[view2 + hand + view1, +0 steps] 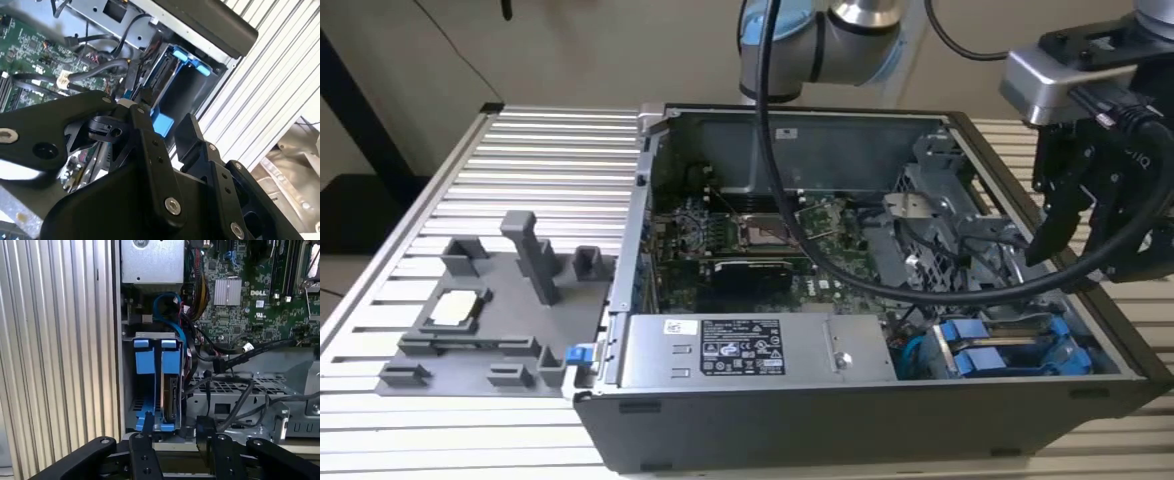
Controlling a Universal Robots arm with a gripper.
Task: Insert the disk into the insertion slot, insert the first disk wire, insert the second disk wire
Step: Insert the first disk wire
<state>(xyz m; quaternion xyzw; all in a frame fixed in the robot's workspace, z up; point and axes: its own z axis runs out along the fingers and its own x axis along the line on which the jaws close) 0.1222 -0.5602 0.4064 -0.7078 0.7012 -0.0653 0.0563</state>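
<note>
The disk (169, 359) has a bright blue frame; the motherboard (250, 322) is green, the pincer (1083, 256) black, the ribbed worktop (547, 160) silver, the parts holder (467, 345) grey.

My bench: ribbed aluminium tabletop (547, 150), plain beige wall (587, 50) behind it, black upright (367, 115) at the exterior view's left, even light.

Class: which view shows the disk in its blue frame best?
The first wrist view: the disk faces the camera end-on, blue frame plain around it. The exterior view shows its blue tabs; the second wrist view catches it at a slant.
</note>
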